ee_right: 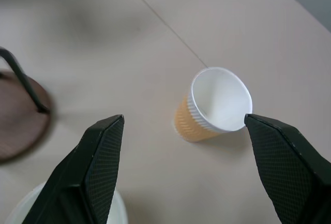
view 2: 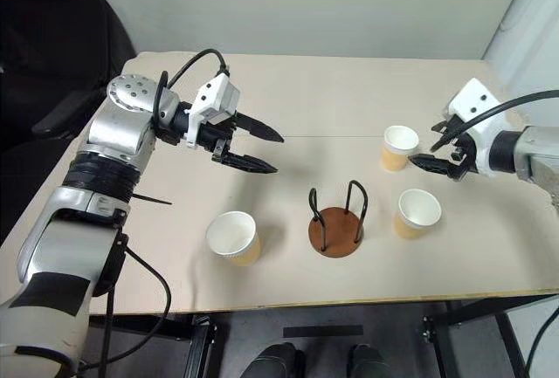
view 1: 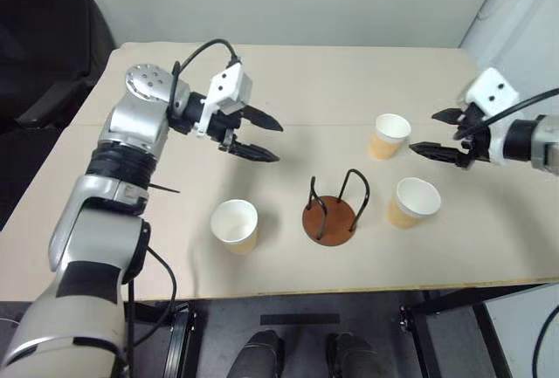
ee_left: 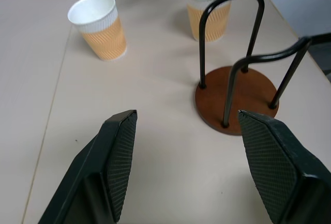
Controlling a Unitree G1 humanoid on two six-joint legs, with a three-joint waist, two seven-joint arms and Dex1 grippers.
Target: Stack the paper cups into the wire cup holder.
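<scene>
table [view 1: 349, 99]: beige top, fills most of the head view, thin seam running across it left to right.
holder [view 1: 330, 218]: round brown wooden base with two black wire loops standing up, lower centre of the frame. no cup inside it.
cup 1 [view 1: 235, 225]: lower left of centre, upright, mouth up, just left of the holder but apart from it.
cup 2 [view 1: 414, 202]: right of the holder, upright, near it, not touching.
cup 3 [view 1: 389, 136]: upper right of centre, upright, just short of the seam, up and slightly left of cup 2.
my left pincer [view 1: 259, 137]: upper centre-left of the frame, over bare table, fingers spread, nothing between them. tips point toward frame right and a bit down. well apart from all three cups.
left wrist view: my two fingers [ee_left: 120, 157] wide apart, the holder [ee_left: 238, 97] ahead between them, nearer one finger, two cups farther back, one partly behind a wire loop.
my right pincer [view 1: 441, 134]: right edge of the frame, fingers spread wide, empty. tips point toward frame left, just right of cup 3, not touching it as far as i can see.
right wrist view: cup 3 [ee_right: 214, 105] sits ahead in the gap between my open fingers [ee_right: 98, 167], closer to one pad. edge of the holder base at the frame's left, a white cup rim at the bottom edge.
black chair [view 1: 44, 55]: upper left corner, beyond the table.
</scene>
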